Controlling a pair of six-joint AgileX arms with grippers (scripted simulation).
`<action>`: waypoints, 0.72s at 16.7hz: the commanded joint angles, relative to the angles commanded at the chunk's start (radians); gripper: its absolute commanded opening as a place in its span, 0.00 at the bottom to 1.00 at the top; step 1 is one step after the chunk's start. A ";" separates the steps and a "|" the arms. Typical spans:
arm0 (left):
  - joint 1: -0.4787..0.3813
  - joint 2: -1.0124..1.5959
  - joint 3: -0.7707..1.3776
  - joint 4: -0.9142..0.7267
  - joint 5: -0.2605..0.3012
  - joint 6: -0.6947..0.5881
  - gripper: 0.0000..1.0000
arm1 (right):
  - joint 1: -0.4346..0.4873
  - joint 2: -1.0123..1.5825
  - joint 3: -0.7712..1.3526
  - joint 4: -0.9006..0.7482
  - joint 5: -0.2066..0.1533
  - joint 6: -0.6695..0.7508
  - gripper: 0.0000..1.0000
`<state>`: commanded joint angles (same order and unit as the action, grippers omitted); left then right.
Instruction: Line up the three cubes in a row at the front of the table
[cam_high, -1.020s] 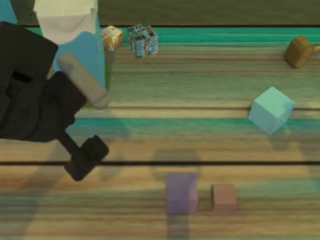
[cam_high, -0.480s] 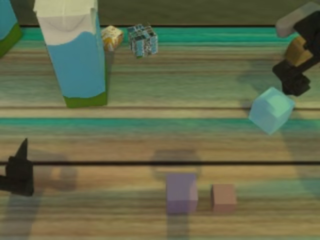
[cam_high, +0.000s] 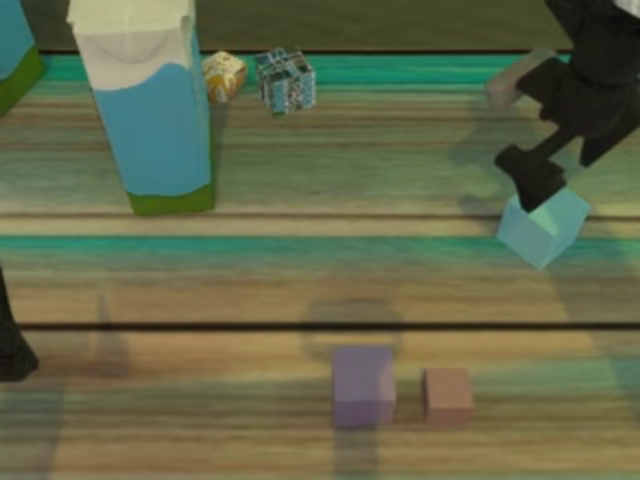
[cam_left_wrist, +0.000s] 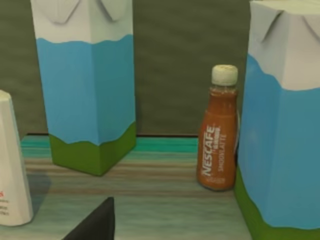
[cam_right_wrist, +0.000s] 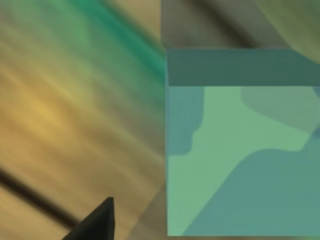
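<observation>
Top view: right gripper (cam_high: 535, 190) has come down onto the cyan cube (cam_high: 545, 232), fingers' state unclear; left gripper (cam_high: 12, 355) has withdrawn. Pickup looks imminent.

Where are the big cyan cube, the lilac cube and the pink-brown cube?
cyan cube (cam_high: 548, 232): top view, its top face.
lilac cube (cam_high: 363, 378): top view, top face.
pink-brown cube (cam_high: 447, 390): top view, top face.

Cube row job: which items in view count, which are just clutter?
Job:
- cyan cube, right tool over it
- lilac cube
- pink-brown cube
- table

Clutter:
- milk carton
- patterned puzzle cube
- orange-and-cream cube
- Nescafe bottle
- left arm parked at the table's left edge
</observation>
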<state>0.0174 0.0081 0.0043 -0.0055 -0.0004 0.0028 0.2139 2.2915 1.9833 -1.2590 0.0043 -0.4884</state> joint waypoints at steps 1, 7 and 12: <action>0.003 -0.008 -0.004 0.005 0.000 -0.003 1.00 | 0.001 0.007 0.008 -0.004 0.000 -0.002 1.00; 0.003 -0.008 -0.004 0.005 0.000 -0.003 1.00 | -0.003 0.010 -0.010 0.015 0.000 -0.003 1.00; 0.003 -0.008 -0.004 0.005 0.000 -0.003 1.00 | 0.001 0.062 -0.136 0.202 0.000 -0.001 1.00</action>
<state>0.0200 0.0000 0.0000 0.0000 0.0000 0.0000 0.2148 2.3531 1.8469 -1.0568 0.0046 -0.4891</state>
